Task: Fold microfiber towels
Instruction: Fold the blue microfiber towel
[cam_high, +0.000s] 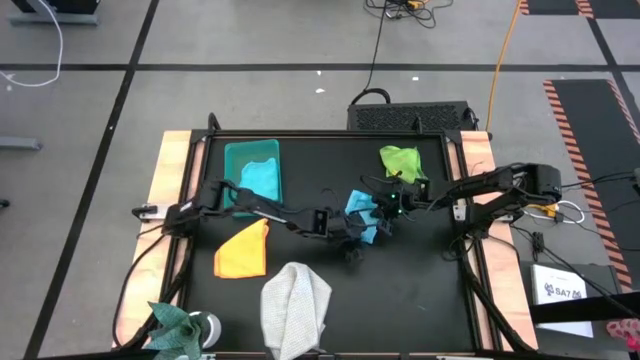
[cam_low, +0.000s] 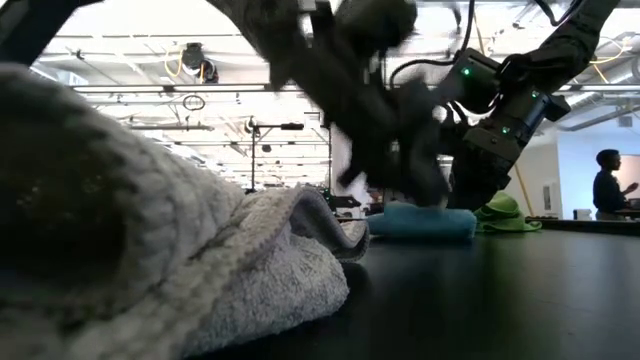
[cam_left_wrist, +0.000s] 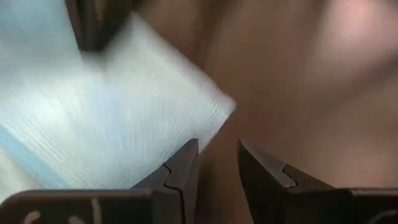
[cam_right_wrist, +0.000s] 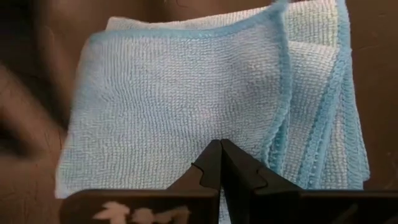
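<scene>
Right wrist view alone: clenched right tool (cam_right_wrist: 221, 163) over folded light blue towel (cam_right_wrist: 186, 99); left tool (cam_left_wrist: 217, 165) released.

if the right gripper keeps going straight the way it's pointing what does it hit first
Most likely the folded light blue towel: the shut right gripper points straight at it, just above its surface; how close is unclear.

In the low view the light grey towel (cam_low: 170, 250) fills the near left, blurred and cut off by the picture's left and bottom edges. The left tool (cam_low: 395, 150) is a dark smear there (its fingers cannot be made out), just above the light blue towel (cam_low: 420, 222). In the left wrist view that towel (cam_left_wrist: 106, 112) is blurred and runs off the edge. A far-off person (cam_low: 607, 195) is too small to tell much.
</scene>
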